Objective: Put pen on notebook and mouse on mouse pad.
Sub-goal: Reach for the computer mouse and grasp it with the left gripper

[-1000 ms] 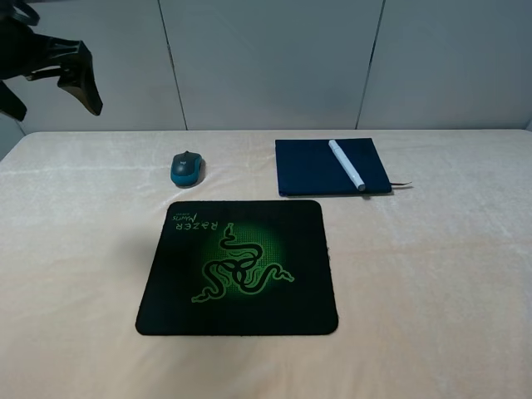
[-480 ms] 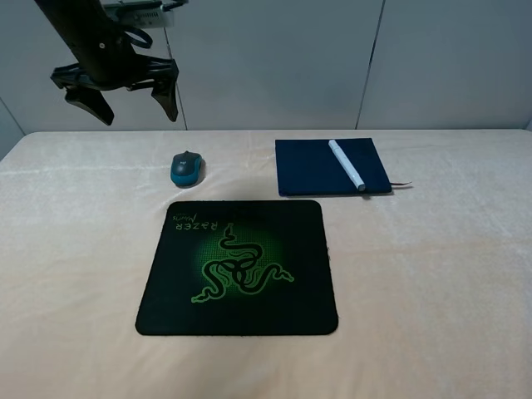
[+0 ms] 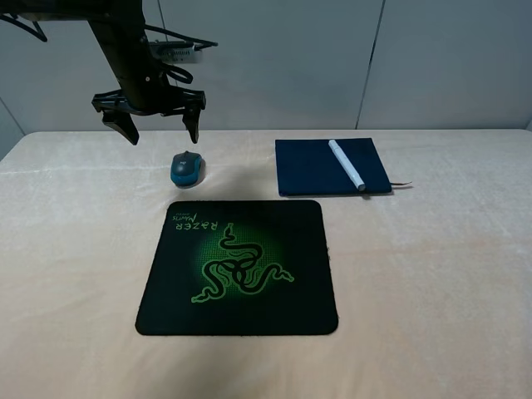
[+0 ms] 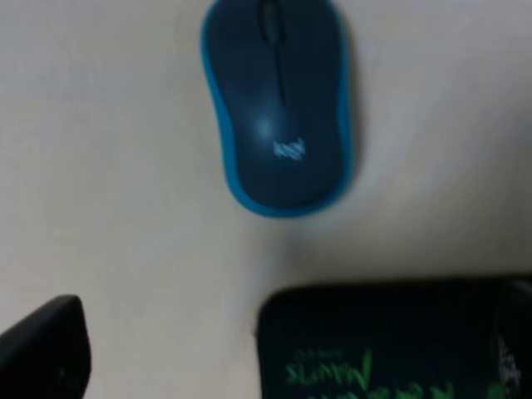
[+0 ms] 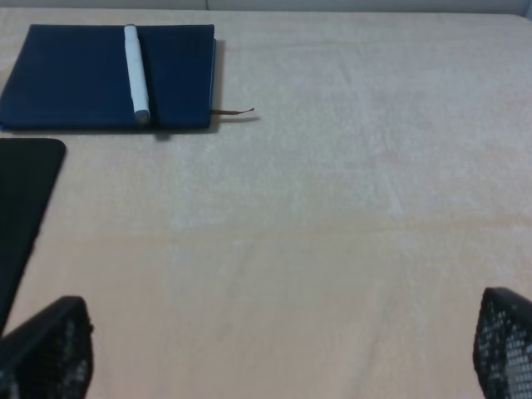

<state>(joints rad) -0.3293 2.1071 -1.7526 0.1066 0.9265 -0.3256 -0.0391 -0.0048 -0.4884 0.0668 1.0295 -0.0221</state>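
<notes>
Upper left: we see the left claw (image 3: pixel 163 133), wide open and empty, newly arrived over the rounded teal-and-grey mouse (image 3: pixel 187 169); grasp likely next

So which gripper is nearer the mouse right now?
Left. The left gripper hangs open above the mouse, close in its wrist view. The right gripper is outside the high view; its wrist camera shows the notebook and pen ahead, no mouse.

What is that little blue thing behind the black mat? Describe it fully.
A small rounded mouse, plastic-looking: teal-blue sides, dark grey top, scroll wheel, pale logo, no cord seen. It lies flat on the cream table just beyond the mouse pad, not touching it. The open left tool hovers above, clear of it.
</notes>
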